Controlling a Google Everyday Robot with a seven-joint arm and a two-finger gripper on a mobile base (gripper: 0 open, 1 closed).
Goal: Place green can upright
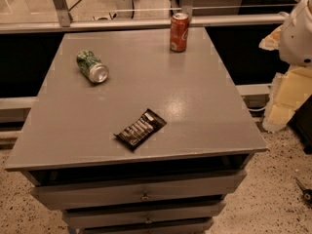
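The green can (91, 66) lies on its side on the back left of the grey table top (195, 106). It has a mottled green and white label, and its silver end faces the front right. My gripper is open and in view. It shows with a white rounded part of my arm (298, 33) at the right edge, off the table and far from the can.
A red-orange soda can (179, 31) stands upright at the back edge, right of centre. A dark snack packet (140, 128) lies flat near the front middle. Drawers (141, 191) sit under the top. A rail and glass run behind, and my yellowish gripper fingers are on the right.
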